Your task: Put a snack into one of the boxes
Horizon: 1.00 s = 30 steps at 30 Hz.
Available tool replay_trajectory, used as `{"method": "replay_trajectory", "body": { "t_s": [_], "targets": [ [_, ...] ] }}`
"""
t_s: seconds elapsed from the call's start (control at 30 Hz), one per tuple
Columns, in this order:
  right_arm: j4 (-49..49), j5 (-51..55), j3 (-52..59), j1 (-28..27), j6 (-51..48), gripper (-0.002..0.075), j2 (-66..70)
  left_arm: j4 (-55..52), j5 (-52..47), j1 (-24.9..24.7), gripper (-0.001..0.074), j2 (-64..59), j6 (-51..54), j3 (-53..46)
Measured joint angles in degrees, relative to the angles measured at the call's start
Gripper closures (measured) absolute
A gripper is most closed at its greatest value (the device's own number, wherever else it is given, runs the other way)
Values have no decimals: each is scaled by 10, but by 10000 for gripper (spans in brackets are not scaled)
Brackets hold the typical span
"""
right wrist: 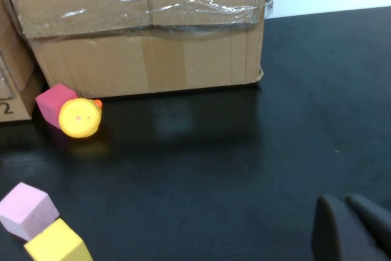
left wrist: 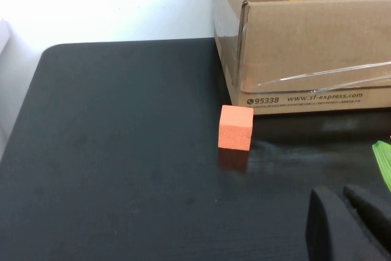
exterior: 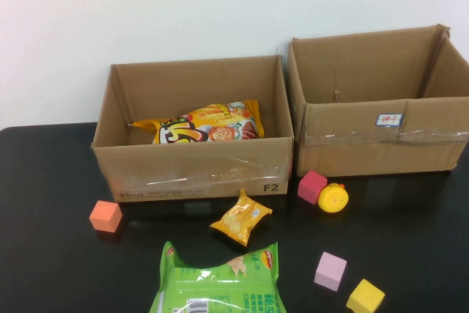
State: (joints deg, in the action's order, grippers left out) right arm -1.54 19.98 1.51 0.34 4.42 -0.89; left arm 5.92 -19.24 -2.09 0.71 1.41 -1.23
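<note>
A small yellow snack bag (exterior: 240,217) lies on the black table in front of the left cardboard box (exterior: 198,174). A big green snack bag (exterior: 218,281) lies at the front edge; its edge shows in the left wrist view (left wrist: 383,162). A yellow-orange snack bag (exterior: 209,123) lies inside the left box. The right cardboard box (exterior: 381,141) holds nothing that shows. Neither gripper shows in the high view. My left gripper (left wrist: 343,196) is shut and empty, well above the table near the orange cube (left wrist: 236,127). My right gripper (right wrist: 345,202) is shut and empty, in front of the right box (right wrist: 146,47).
Foam cubes lie about: orange (exterior: 105,216) at the left, magenta (exterior: 312,185) beside a yellow round toy (exterior: 333,198), pink (exterior: 330,270) and yellow (exterior: 365,297) at the front right. The pink (right wrist: 25,209) and yellow (right wrist: 58,244) cubes also show in the right wrist view.
</note>
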Motion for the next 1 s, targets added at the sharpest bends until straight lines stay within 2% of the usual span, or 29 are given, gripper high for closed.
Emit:
{"method": "replay_trajectory", "body": {
  "t_s": [0.73, 0.83, 1.0],
  "targets": [
    [-20, -18, 1, 0, 0, 727, 0, 0, 1, 0, 736, 0, 0, 0],
    [-17, -97, 2, 0, 0, 727, 0, 0, 34, 0, 736, 0, 0, -3],
    [-16, -358, 2, 0, 1, 727, 0, 1, 204, 0, 736, 0, -14, -3]
  ]
}}
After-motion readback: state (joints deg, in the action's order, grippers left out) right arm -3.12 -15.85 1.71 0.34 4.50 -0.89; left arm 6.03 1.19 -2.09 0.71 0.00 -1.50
